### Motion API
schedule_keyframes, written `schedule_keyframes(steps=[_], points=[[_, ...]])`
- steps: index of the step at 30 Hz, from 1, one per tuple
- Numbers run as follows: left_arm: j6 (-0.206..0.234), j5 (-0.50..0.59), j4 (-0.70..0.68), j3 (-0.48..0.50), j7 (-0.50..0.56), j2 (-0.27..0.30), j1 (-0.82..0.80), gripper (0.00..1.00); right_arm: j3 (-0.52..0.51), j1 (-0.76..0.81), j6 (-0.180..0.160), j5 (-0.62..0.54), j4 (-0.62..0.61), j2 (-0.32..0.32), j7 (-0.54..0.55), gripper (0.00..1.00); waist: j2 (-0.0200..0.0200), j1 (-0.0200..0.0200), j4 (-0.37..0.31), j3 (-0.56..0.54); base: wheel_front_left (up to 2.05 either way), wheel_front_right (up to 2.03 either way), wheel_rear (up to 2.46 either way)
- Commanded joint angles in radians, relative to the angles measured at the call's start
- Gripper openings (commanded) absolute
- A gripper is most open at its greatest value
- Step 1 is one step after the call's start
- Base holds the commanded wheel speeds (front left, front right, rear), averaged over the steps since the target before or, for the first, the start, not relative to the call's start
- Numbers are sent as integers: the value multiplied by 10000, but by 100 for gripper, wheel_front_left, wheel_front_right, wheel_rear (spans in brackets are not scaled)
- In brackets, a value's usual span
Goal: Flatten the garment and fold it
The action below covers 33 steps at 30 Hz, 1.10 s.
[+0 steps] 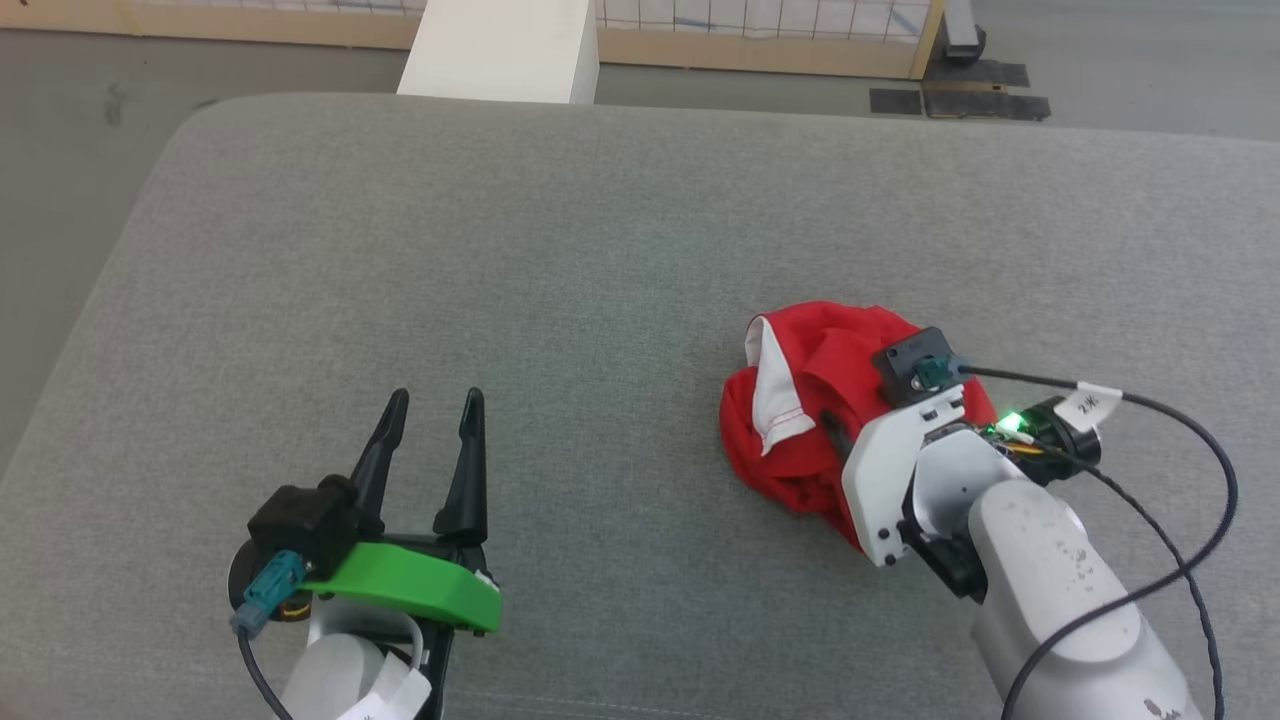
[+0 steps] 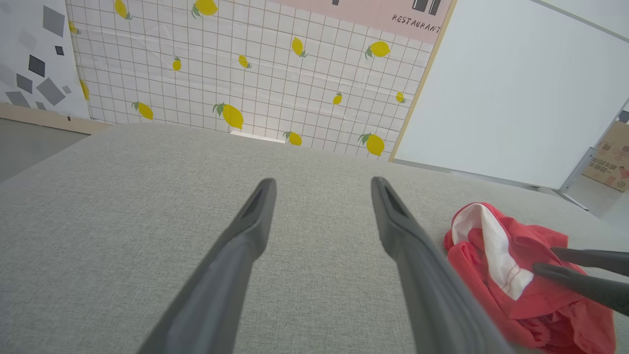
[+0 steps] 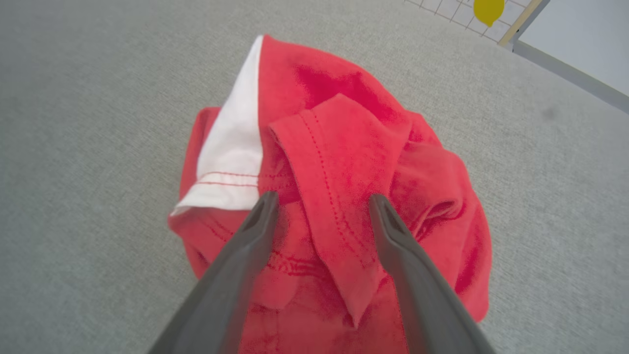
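Right wrist view: the shorts [image 3: 344, 147], bunched on the bench's [image 3: 73, 147] right half, are straddled by the open right gripper [image 3: 322, 201], seemingly to pull them flat; the left gripper [image 1: 435, 400] is parked open, well apart

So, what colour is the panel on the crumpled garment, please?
White panel, red stitching; right wrist view shows it best.

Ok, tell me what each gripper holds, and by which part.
Nothing held: the left gripper is open over the bench; the right gripper, open, straddles a hemmed fold of the shorts.
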Motion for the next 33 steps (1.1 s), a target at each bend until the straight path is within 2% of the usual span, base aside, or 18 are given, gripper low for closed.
schedule_keyframes(steps=[1,2,5,10,17,21,23,26,30,33], points=[[-59,-25,-44,3,-37,-43,-213,100,7,-263,-19,-50,199,-6,135,23,-1,0,77,80,0,0,0],[-61,-27,-38,0,-37,-46,-227,100,17,-386,-19,-93,349,-6,230,0,-1,0,93,100,0,0,0],[-64,-31,-18,-5,-37,-51,-276,100,5,-648,-19,-64,615,-6,283,0,-1,0,129,131,0,0,0],[-68,-48,29,-4,-38,-57,-321,100,292,-1104,-19,501,544,-6,-264,0,-1,0,124,115,0,0,0],[-71,-39,48,7,-38,-60,-319,100,1638,-2258,-19,1967,-504,-6,-1495,0,-1,0,5,28,0,0,0],[-71,-22,27,1,-38,-61,-308,100,1999,-2951,-19,2807,-1154,-6,-2198,0,-1,0,-45,-22,0,0,0],[-72,-13,11,-16,-38,-61,-248,100,1816,-3321,-19,3542,-1647,-6,-2886,0,-1,0,-56,-97,0,0,0],[-72,-17,-4,-21,-38,-61,-200,100,1340,-3219,-19,3668,-1744,-6,-3134,0,-1,0,-61,-129,0,0,0],[-72,-29,-25,-48,-38,-61,-140,100,110,-2394,-19,3112,-1298,-6,-2801,0,-1,0,-83,-161,0,0,0],[-72,-49,-59,-49,-38,-62,-112,100,-1185,-1428,-19,2134,-703,-43,-2198,0,-1,0,-135,-133,0,0,0]])
